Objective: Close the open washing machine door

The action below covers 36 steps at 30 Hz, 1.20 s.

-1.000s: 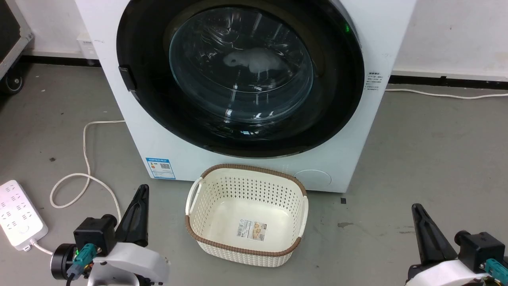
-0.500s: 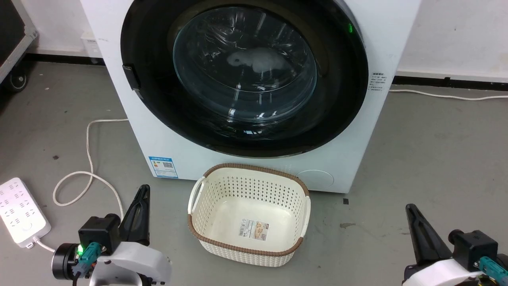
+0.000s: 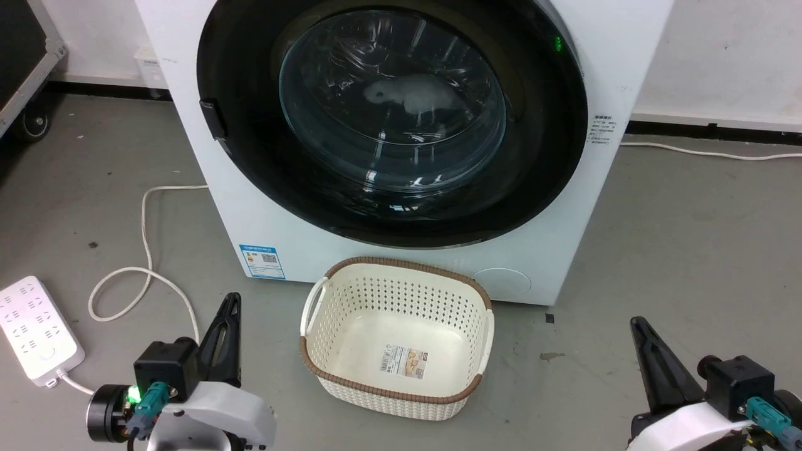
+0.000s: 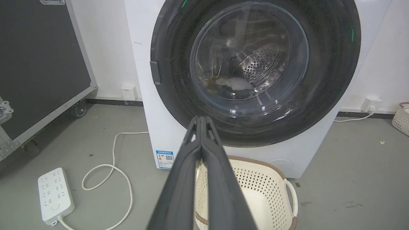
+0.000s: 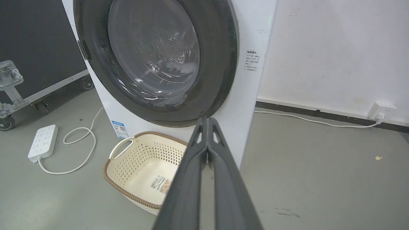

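Ahead of my fingers (image 4: 180,179), washing machine door (image 3: 391,119): flush against the machine (image 3: 257,219).
Left gripper (image 3: 232,298): pressed together.
Right gripper (image 3: 636,323): pressed together; basket (image 3: 401,294) between the two.

Before you: washing machine (image 3: 301,250) against the wall, the washing machine door (image 3: 391,119) against its front. On the floor just before it: basket (image 3: 388,404). Left of the basket: left gripper (image 3: 234,295), cable (image 3: 146,225), power strip (image 3: 37,329); wheeled case (image 3: 19,37) behind those. Right of the basket, well apart: right gripper (image 3: 637,321).
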{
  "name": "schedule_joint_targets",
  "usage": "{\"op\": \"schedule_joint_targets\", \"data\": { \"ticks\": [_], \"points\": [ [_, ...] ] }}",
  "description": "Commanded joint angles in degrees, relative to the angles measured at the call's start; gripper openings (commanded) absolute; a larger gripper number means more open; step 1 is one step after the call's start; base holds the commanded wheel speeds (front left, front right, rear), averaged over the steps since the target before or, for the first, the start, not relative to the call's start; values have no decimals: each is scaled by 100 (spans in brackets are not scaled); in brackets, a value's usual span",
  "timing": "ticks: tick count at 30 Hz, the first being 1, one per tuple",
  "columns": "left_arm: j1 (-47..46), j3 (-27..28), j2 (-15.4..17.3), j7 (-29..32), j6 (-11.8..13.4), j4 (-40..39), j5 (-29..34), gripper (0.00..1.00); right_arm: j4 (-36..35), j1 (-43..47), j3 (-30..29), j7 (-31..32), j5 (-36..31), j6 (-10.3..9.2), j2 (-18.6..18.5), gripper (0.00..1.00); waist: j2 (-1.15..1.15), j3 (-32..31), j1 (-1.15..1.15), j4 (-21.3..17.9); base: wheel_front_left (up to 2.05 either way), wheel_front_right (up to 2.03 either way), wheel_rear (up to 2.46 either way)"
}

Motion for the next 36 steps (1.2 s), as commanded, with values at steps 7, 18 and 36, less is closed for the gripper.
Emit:
{"op": "schedule_joint_targets", "data": {
  "ticks": [7, 18, 36],
  "points": [
    [115, 127, -162, 81, -58, -23, 255, 0, 45, -114, 48, 50, -87, -2, -8, 0, 0, 2, 0, 29, 0, 0, 0],
    [139, 265, -349, 178, -130, -27, 549, 0, 77, -168, 100, 99, -154, -2, -9, 0, 0, 6, 0, 73, 0, 0, 0],
    [179, 491, -653, 337, -246, -33, 1030, 0, 130, -257, 184, 180, -263, -3, -11, 0, 0, 12, 0, 146, 0, 0, 0]
  ]
}}
